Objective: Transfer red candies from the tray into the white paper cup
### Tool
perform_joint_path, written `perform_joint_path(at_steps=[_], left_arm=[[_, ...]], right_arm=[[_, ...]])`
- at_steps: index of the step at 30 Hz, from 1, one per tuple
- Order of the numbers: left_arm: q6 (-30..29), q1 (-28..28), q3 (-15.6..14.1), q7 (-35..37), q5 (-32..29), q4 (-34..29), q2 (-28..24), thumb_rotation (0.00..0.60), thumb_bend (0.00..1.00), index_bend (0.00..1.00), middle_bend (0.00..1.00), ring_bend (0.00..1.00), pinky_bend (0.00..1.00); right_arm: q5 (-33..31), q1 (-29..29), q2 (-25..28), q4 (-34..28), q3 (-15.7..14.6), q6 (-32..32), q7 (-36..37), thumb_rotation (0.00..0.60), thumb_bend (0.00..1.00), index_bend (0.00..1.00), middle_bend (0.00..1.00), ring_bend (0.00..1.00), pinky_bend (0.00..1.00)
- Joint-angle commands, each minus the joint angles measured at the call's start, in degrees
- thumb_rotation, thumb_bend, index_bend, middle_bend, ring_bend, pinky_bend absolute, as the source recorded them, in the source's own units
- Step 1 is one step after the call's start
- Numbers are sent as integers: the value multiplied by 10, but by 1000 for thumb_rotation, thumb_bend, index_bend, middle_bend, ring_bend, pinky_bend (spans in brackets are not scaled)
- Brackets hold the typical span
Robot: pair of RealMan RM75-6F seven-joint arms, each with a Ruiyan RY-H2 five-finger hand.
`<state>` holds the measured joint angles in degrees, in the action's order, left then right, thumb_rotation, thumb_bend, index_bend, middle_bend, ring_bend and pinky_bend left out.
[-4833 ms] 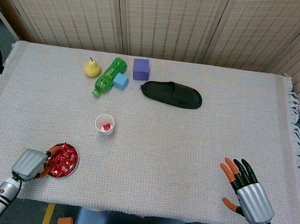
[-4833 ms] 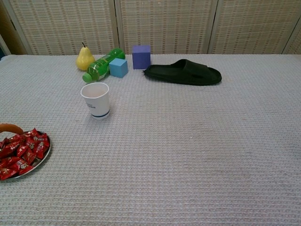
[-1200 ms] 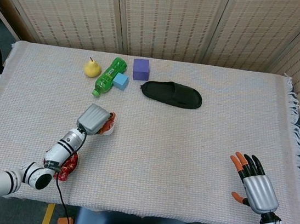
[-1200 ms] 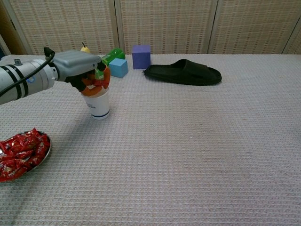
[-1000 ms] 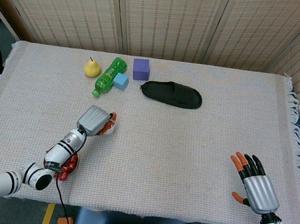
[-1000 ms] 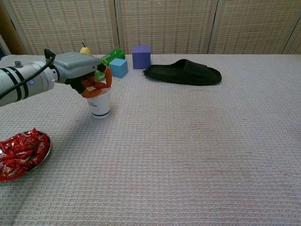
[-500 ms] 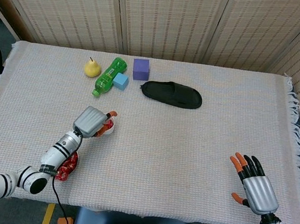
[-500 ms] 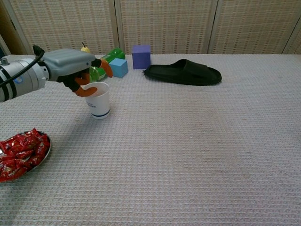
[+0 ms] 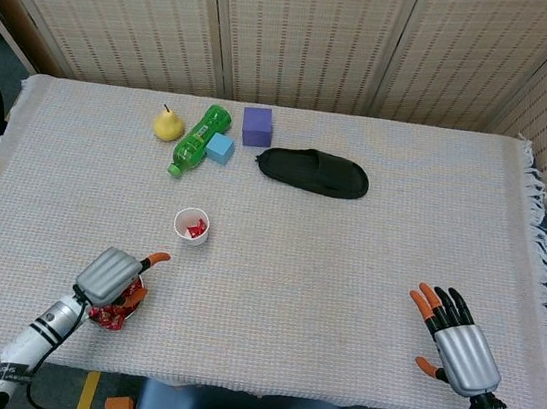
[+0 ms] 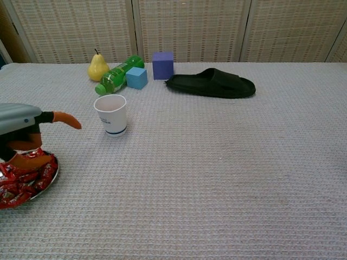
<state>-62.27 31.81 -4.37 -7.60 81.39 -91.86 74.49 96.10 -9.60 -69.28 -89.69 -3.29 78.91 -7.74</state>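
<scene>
Candies (image 10: 24, 176) in the tray (image 9: 138, 282) lie directly under the left hand (image 9: 110, 278), which hovers over the heap with one finger stretched forward and the rest curled down (whether it holds a candy, I cannot tell). Beyond it stands the white paper cup (image 9: 191, 226), up and to its right. Far across, the right hand (image 9: 458, 348) rests spread, empty, well apart from both.

1 cup (image 9: 191, 225) | 1 tray (image 10: 47, 183) | 1 pear (image 9: 168, 124) | 1 bottle (image 9: 198, 138) | 2 cubes (image 9: 257, 126) (image 9: 220, 148) | 1 slipper (image 9: 313, 171) | 2 hands (image 9: 111, 276) (image 9: 458, 347)
</scene>
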Motion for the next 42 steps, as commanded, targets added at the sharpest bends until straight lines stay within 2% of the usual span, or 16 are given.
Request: perform_joint_path(at_steps=[1, 9, 20, 25, 33, 42], left_arm=[[-16, -26, -21, 20, 16, 27, -2, 600, 386, 143, 1000, 1000, 1000], [-6, -42, -18, 1, 9, 80, 27, 600, 385, 147, 1000, 1000, 1000], [6, -48, -3, 6, 4, 122, 55, 600, 385, 287, 1000, 1000, 1000], [13, -48, 2, 10, 4, 134, 62, 600, 384, 304, 1000, 1000, 1000], [21, -48, 5, 20, 9, 144, 66, 600, 383, 394, 1000, 1000, 1000], [29, -49, 7, 24, 13, 150, 66, 600, 384, 433, 1000, 1000, 1000]], right_arm=[[1, -1, -1, 0, -1, -2, -2, 600, 0, 0, 0, 0, 0], [-1, -1, -4, 0, -1, -3, -7, 600, 0, 0, 0, 0, 0], [1, 1, -5, 2, -1, 2, -8, 600, 0, 0, 0, 0, 0], [-1, 0, -5, 2, 0, 0, -9, 600, 0, 0, 0, 0, 0], [-5, 0, -5, 1, 1, -3, -11, 600, 0, 0, 0, 0, 0], [-6, 0, -5, 0, 0, -4, -13, 600, 0, 0, 0, 0, 0]])
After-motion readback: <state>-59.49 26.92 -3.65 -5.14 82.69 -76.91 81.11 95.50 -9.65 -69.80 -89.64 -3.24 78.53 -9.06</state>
